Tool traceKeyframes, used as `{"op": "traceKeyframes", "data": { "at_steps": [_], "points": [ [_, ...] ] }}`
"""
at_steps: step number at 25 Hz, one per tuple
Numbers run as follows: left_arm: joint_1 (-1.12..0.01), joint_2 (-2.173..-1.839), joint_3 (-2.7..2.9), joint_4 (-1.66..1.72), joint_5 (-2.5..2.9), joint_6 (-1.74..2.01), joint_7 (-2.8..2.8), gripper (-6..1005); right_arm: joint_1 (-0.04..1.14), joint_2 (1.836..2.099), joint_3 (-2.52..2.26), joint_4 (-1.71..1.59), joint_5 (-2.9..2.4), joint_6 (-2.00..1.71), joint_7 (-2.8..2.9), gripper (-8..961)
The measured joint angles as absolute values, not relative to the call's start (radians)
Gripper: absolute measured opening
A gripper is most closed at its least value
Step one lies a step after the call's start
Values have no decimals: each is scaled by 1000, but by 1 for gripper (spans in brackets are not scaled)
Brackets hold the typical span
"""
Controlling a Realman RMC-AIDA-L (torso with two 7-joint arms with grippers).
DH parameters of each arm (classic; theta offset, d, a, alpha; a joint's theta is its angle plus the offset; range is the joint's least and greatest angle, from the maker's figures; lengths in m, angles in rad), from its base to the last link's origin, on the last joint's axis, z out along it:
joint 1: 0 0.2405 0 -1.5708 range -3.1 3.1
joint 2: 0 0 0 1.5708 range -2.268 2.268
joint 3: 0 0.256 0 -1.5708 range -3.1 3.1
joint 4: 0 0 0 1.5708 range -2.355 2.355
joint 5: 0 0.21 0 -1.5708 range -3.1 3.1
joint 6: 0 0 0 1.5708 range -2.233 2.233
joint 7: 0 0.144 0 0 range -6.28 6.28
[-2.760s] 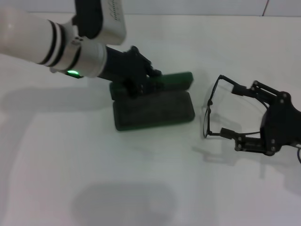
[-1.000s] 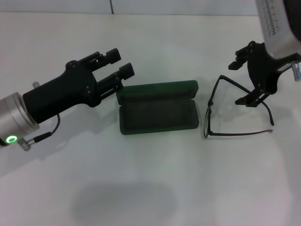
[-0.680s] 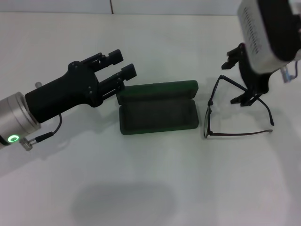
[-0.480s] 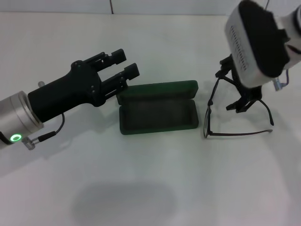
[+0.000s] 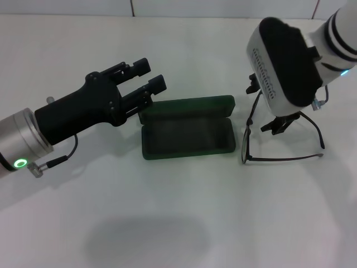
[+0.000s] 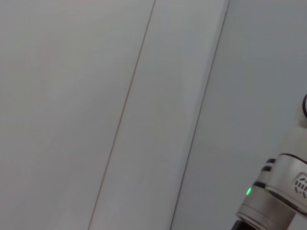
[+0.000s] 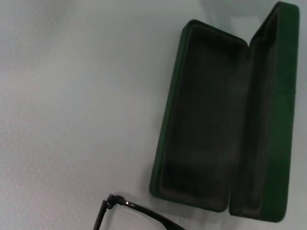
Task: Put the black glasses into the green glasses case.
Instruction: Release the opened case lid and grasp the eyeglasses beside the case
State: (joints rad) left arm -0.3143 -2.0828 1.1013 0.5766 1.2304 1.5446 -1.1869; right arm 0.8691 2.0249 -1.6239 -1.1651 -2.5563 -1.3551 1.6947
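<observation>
The green glasses case (image 5: 187,134) lies open on the white table, its dark lining up and its lid (image 5: 187,106) folded back. It also shows in the right wrist view (image 7: 206,124). The black glasses (image 5: 284,158) lie on the table just right of the case with their temple arms spread; a bit of the frame shows in the right wrist view (image 7: 127,207). My right gripper (image 5: 265,106) hangs open over the far temple arm, mostly hidden by its own wrist. My left gripper (image 5: 146,75) is open and empty, just off the case's far left corner.
The white table (image 5: 178,223) runs to a pale wall at the back. The left wrist view shows only pale surface and a part of the right arm (image 6: 278,191).
My left gripper has let go of the case lid and drawn back to the left. My right arm has come down and swung left over the glasses, its wrist turning.
</observation>
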Motion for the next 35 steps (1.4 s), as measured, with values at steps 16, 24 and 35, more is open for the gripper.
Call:
{"op": "traceKeyframes", "data": {
  "at_steps": [16,24,35],
  "points": [
    [-343,-2053,1101,525,1238,1538,-1211,579,894,2028,-1771,-1161,-2563,-1346,1679,780],
    [-342,-2054,1101,525,1240,1537,-1212,579,900,2028,-1830,-1153,-2565,-1304,1678,757],
    [-336,-2050,1101,525,1240,1535,-1197,580,913,2028,-1882,-1122,-2569,-1282,1683,727]
  ]
}}
